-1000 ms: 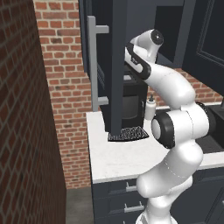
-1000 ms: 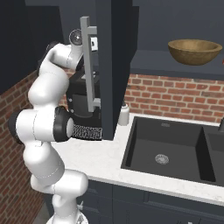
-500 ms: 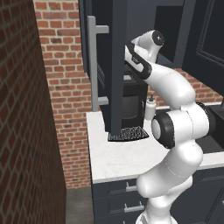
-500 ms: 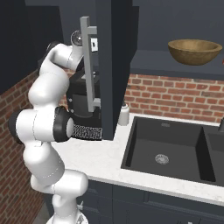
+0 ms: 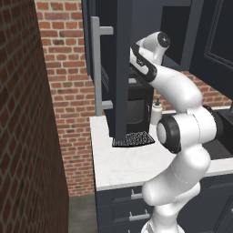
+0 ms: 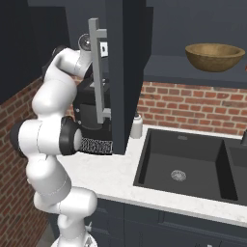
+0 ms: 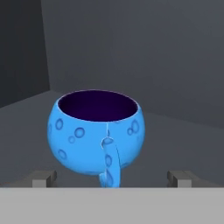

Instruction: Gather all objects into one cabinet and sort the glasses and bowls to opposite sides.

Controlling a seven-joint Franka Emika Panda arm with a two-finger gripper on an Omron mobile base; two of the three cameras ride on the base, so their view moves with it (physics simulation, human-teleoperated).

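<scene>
While inside the dark cabinet (image 7: 175, 65), my gripper (image 7: 112, 179) spread wide, empty, blue mug (image 7: 96, 131) between its fingertips (image 7: 43, 177).

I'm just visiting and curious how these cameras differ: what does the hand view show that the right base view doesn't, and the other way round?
The hand view shows a blue mug standing upright on a grey cabinet shelf, between the open gripper tips. The right base view shows the wooden bowl up on a shelf, the sink, the open cabinet door with its silver handle, and the white arm. Both look at the dark cabinet interior.
</scene>
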